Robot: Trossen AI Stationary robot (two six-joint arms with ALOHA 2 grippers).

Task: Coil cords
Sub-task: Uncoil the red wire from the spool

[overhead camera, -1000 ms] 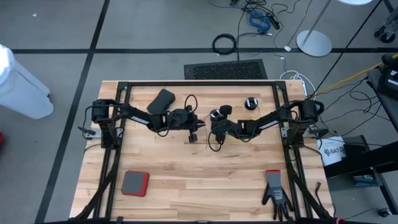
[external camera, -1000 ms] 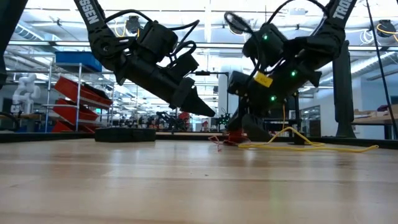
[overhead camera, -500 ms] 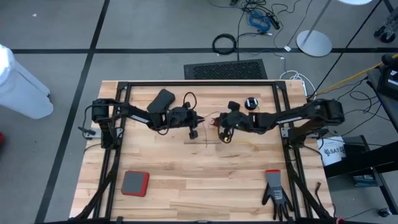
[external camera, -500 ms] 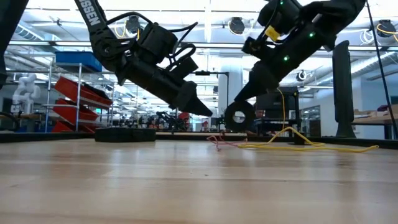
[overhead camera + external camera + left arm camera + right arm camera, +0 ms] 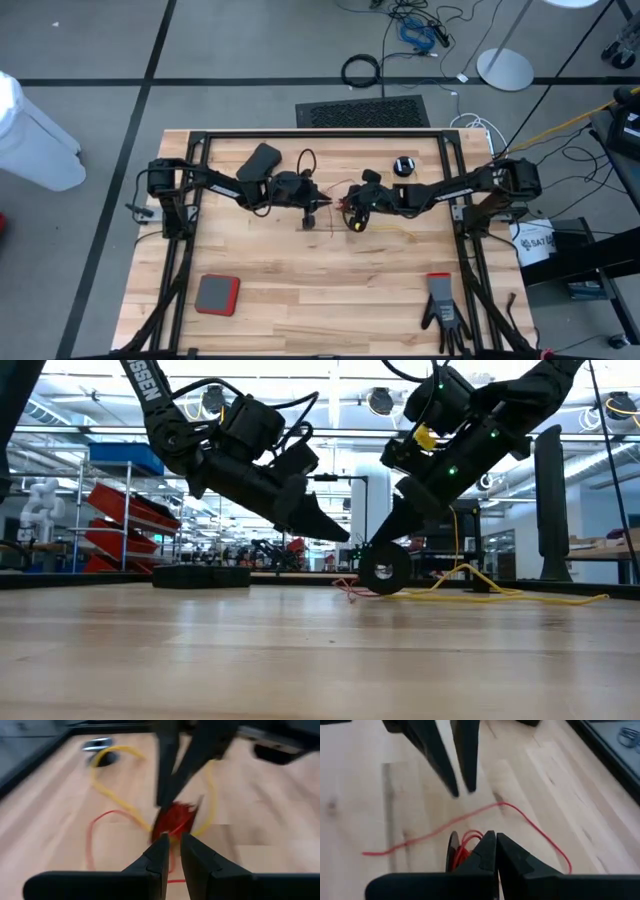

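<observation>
— Where was the right pincer (image 5: 352, 214) seen, and in what state?

— It was seen near the middle of the tabletop (image 5: 320, 290), its fingers (image 5: 487, 851) pressed together on the small black reel (image 5: 384, 567) wound with the reddish-orange cord (image 5: 470, 817). In the low view the reel was held on edge, at or just above the wood — contact could not be told.

— And the loose part of that cord?

— It was laid out in a curve over the wood, running from the reel past the tips of the other arm's fingers.

— How was the left pincer (image 5: 312, 217) found?

— It was tilted down just beside the right one, tips well above the tabletop. Its fingers (image 5: 159, 857) were parted by a narrow gap, and nothing was seen between them.

— Was the yellow cord (image 5: 500, 594) in view?

— Yes. It was spread along the tabletop on the right arm's side, well slack, and in the left wrist view it was looped behind the red-wound reel. A second black reel (image 5: 403, 166) with a pale centre was lying nearer the far edge.

— Anything else noted on the tabletop?

— A red-and-grey pad (image 5: 216, 294) near the front left corner, a dark glove (image 5: 441, 310) near the front right, and a black oblong object (image 5: 259, 160) at the back, behind the left arm.
</observation>
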